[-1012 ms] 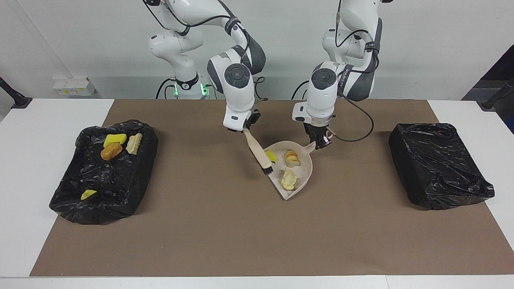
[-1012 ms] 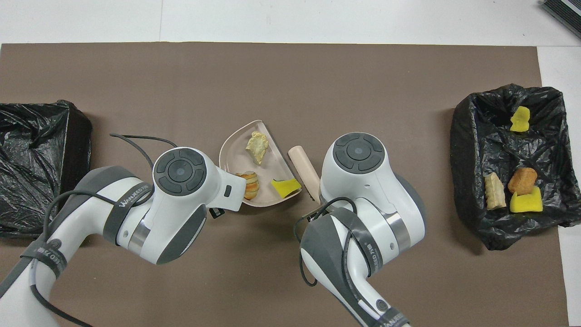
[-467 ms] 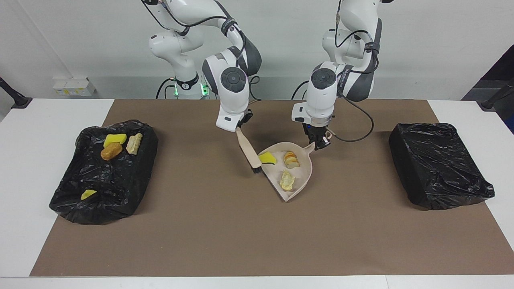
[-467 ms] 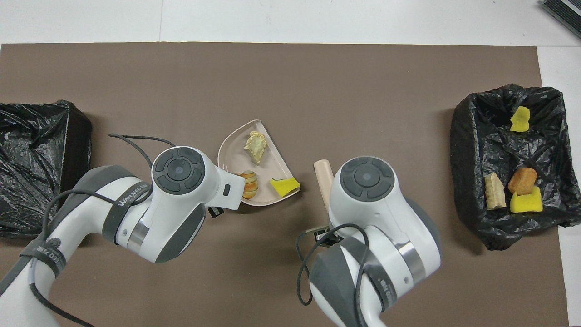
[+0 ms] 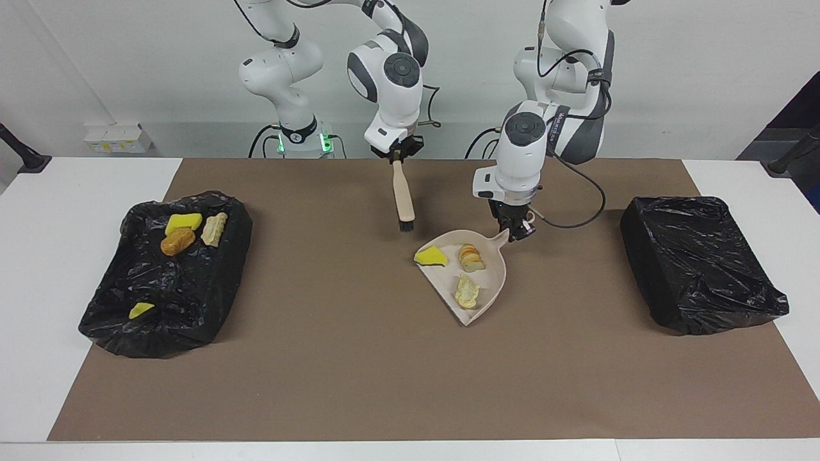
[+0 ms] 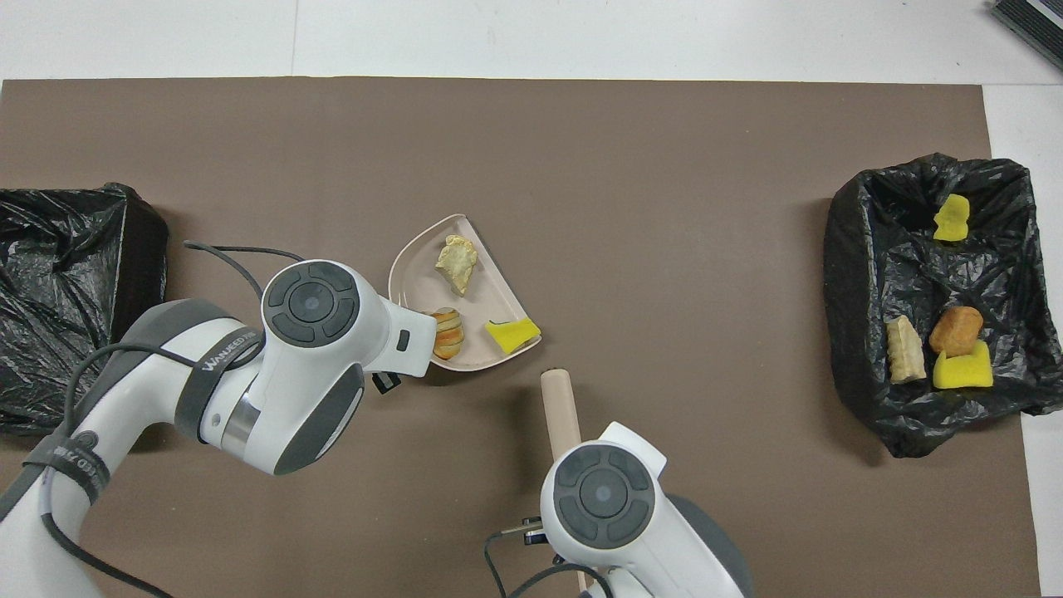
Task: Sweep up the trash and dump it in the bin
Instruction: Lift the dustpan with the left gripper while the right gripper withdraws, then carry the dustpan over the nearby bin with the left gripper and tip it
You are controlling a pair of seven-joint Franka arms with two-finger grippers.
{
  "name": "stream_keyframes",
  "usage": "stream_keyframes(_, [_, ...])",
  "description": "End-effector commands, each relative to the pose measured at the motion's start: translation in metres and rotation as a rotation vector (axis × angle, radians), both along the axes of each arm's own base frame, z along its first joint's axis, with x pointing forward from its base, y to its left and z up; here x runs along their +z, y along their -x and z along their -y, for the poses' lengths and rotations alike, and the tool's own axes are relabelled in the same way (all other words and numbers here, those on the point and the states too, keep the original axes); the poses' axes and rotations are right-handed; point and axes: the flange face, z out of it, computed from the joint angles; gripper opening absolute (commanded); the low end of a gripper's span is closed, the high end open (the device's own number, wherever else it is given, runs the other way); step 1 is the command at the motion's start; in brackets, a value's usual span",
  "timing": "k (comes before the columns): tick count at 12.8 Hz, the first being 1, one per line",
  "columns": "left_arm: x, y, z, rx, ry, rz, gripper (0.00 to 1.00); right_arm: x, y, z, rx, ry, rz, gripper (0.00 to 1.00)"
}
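Note:
A beige dustpan (image 5: 496,282) (image 6: 423,278) sits mid-mat holding three bits of trash: a yellow sponge chunk (image 5: 431,256) (image 6: 512,334), a striped pastry piece (image 5: 471,257) (image 6: 448,330) and a pale crumpled piece (image 5: 467,292) (image 6: 455,263). My left gripper (image 5: 517,232) is shut on the dustpan's handle; the overhead view hides it under the wrist. My right gripper (image 5: 398,153) is shut on the wooden brush (image 5: 403,195) (image 6: 560,407). The brush hangs bristles down over bare mat, apart from the dustpan.
A black-bagged bin (image 5: 192,294) (image 6: 864,249) at the right arm's end holds several trash pieces, yellow and brown. Another black-bagged bin (image 5: 698,262) (image 6: 66,282) stands at the left arm's end. A brown mat (image 5: 359,371) covers the white table.
My right gripper has moved the brush away from the dustpan's mouth, toward the robots. The dustpan has shifted slightly toward the left arm's end, its trash still inside.

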Motion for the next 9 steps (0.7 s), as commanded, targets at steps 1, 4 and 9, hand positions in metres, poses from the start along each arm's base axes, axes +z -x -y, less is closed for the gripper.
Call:
stream_keyframes(1, [0.006, -0.012, -0.015, 0.089, 0.06, -0.004, 0.0, -0.023, 0.019, -0.025, -0.067, -0.003, 0.023, 0.0])
stream_keyframes(4, [0.05, -0.036, -0.057, 0.282, 0.091, 0.06, 0.0, -0.057, 0.036, -0.057, -0.103, 0.005, 0.049, 0.0])
stream_keyframes(9, [0.111, -0.048, -0.164, 0.613, 0.1, 0.129, 0.0, -0.066, 0.028, -0.059, -0.101, 0.007, 0.043, 0.99])
